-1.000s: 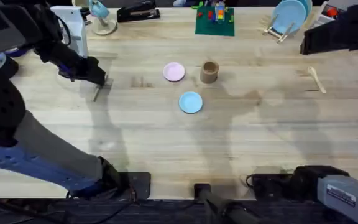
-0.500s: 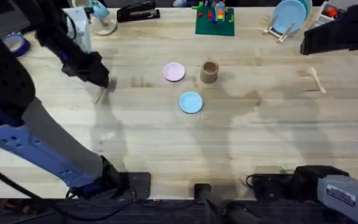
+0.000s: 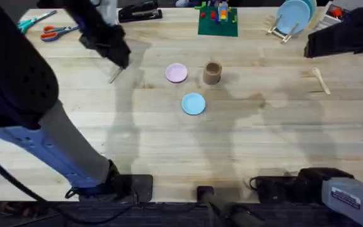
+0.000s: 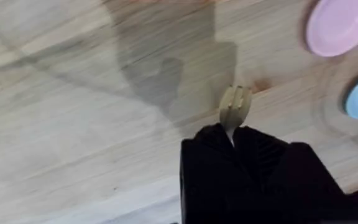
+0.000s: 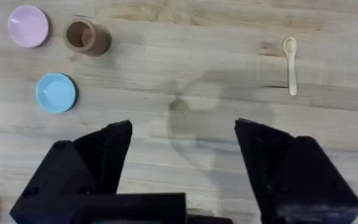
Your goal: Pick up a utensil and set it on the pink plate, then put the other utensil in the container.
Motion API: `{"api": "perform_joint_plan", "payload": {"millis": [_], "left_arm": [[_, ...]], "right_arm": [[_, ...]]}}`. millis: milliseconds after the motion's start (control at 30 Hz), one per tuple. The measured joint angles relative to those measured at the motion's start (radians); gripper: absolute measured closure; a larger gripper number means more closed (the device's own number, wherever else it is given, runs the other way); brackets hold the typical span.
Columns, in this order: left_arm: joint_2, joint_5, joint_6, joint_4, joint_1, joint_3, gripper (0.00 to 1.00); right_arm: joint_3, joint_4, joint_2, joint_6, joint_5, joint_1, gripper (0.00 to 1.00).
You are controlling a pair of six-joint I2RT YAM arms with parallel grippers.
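The table (image 3: 244, 145) carries everything. The left gripper (image 3: 120, 60) hangs above its far left part, fingers closed tight on the fork (image 4: 234, 107), whose tines stick out past the fingertips, clear of the wood. The right gripper (image 5: 182, 146) is spread wide with nothing between its fingers. The pink plate (image 3: 176, 73) sits just beside the cup (image 3: 212, 73), the blue plate (image 3: 193, 104) near both. The spoon (image 3: 321, 81) lies flat, well apart at the right.

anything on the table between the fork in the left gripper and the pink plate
No. In the overhead view, only bare wood lies between the fork held by the left gripper and the pink plate. The left wrist view shows the same bare stretch.
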Motion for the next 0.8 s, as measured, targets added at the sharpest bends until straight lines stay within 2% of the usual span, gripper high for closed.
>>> {"api": "perform_joint_plan", "payload": {"millis": [367, 567, 800], "left_arm": [[0.000, 0.009, -0.029, 0.012, -0.234, 0.040, 0.959], [0.000, 0.011, -0.059, 0.076, -0.335, 0.040, 0.959], [0.000, 0.014, -0.103, 0.205, -0.442, 0.040, 0.959]], "right_arm": [[0.000, 0.000, 0.000, 0.000, 0.000, 0.000, 0.007], [0.000, 0.000, 0.000, 0.000, 0.000, 0.000, 0.007], [0.000, 0.000, 0.000, 0.000, 0.000, 0.000, 0.007]]}}
